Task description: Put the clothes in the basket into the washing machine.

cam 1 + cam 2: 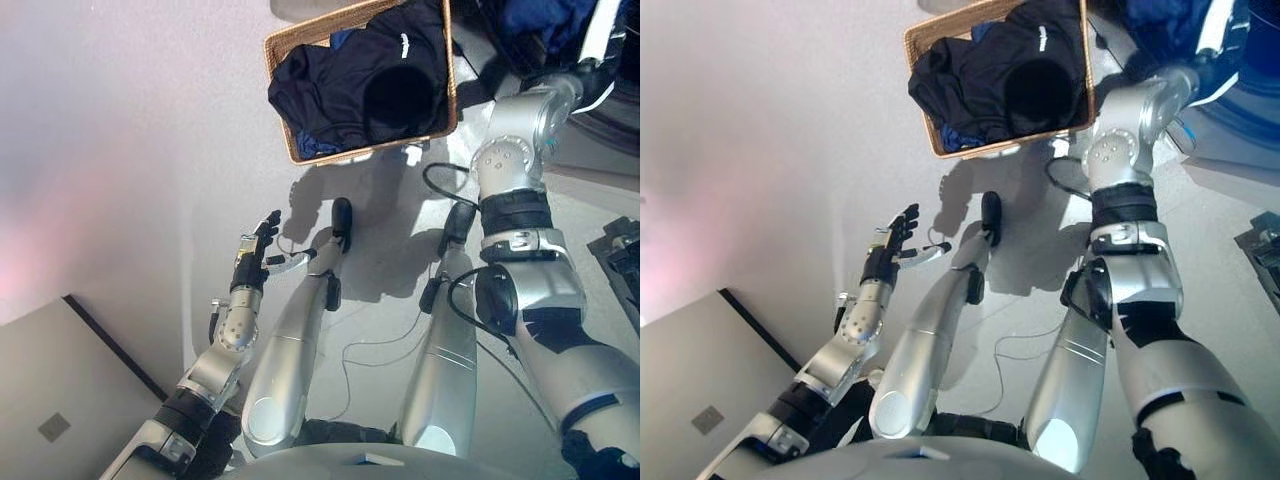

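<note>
A woven basket (283, 45) stands on the floor at the top centre, full of dark clothes (360, 85), black with some blue. My left hand (255, 252) is open and empty, held out above the floor at the left, well short of the basket. My right arm reaches up to the top right, where my right hand (598, 72) is against a blue garment (545, 22) at the washing machine's dark opening (612, 112). The picture's top edge cuts off that hand's fingers.
A grey panel (60, 400) with a dark edge lies at the lower left. A black object (622, 250) sits at the right edge. The pale floor (130, 130) spreads to the left of the basket.
</note>
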